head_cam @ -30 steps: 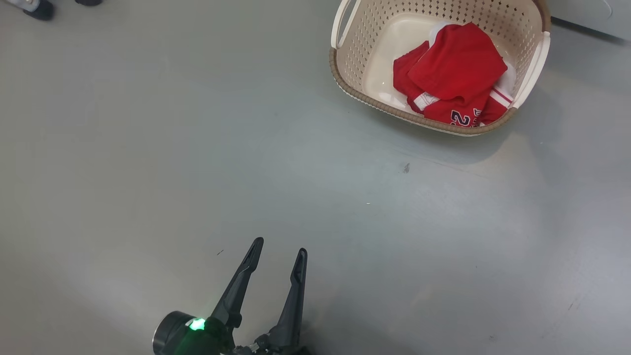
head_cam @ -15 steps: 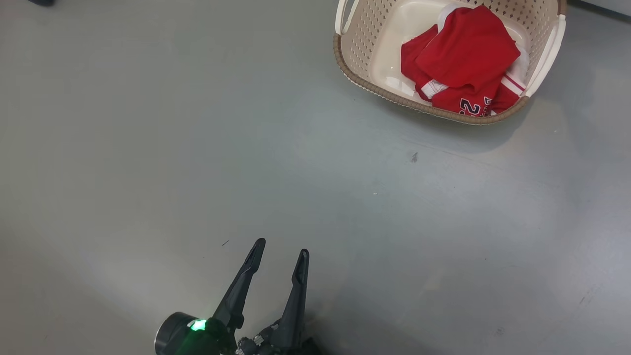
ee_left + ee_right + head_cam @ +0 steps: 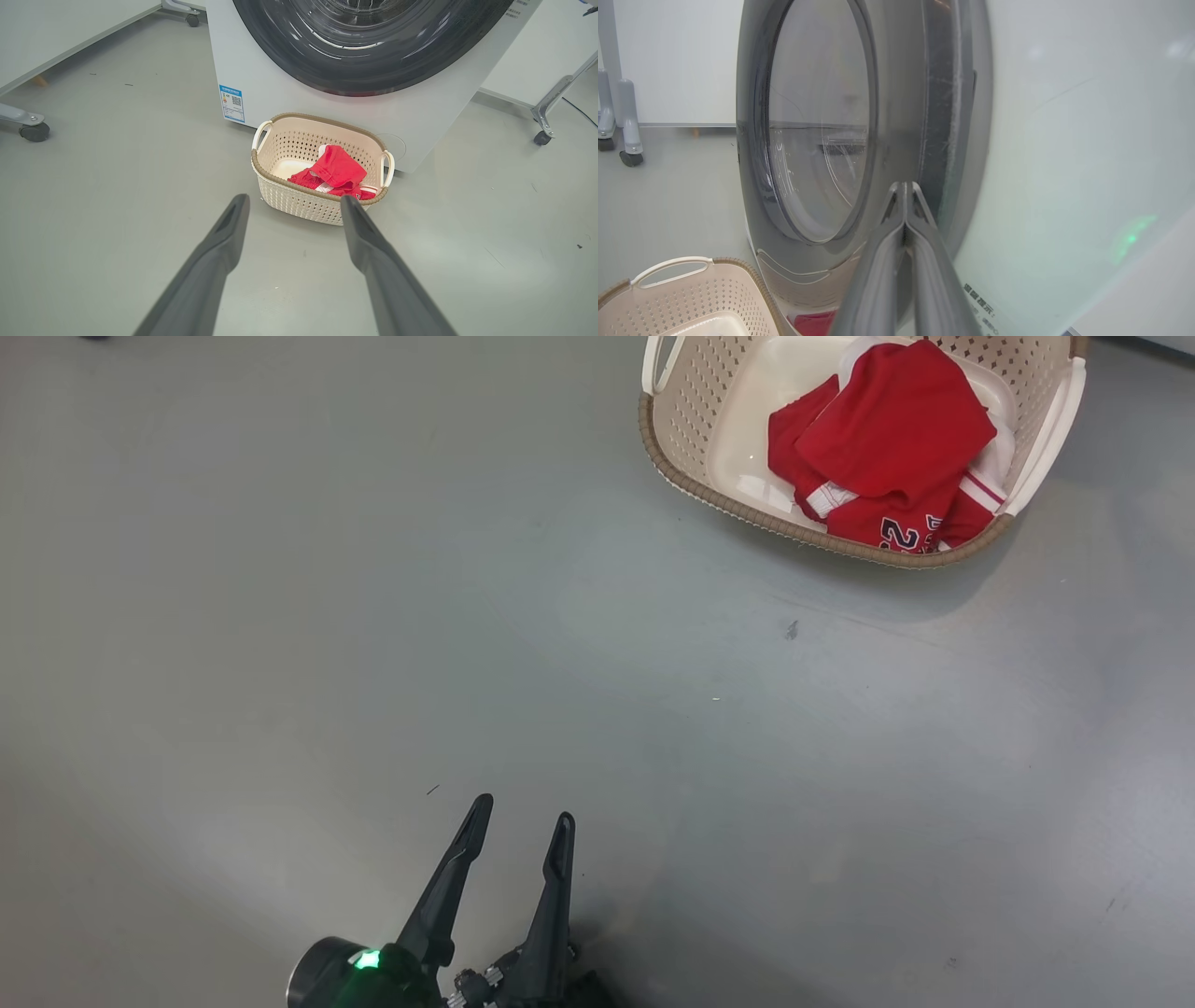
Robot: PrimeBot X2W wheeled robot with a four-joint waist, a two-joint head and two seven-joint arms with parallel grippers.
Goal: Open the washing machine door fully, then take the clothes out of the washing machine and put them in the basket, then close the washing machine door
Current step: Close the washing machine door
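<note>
Right gripper (image 3: 904, 185), fingers pressed together, empty, points at the rim of the washing machine door (image 3: 808, 140); left gripper (image 3: 524, 807) hangs spread; red clothes (image 3: 338, 170) lie in the basket (image 3: 301, 210); door-closing step, probably needing a firm push shut.

perforated plastic basket (image 3: 299, 205), red cloth (image 3: 338, 170), glossy door rim (image 3: 373, 70)

Soft, even overhead light. The floor (image 3: 280, 569) shows pale sheen ahead of the left gripper (image 3: 524, 807). Beyond the right gripper (image 3: 904, 184), the washing machine door (image 3: 817, 140) looks hazy with streaky glare; a green glow smears to its right.
</note>
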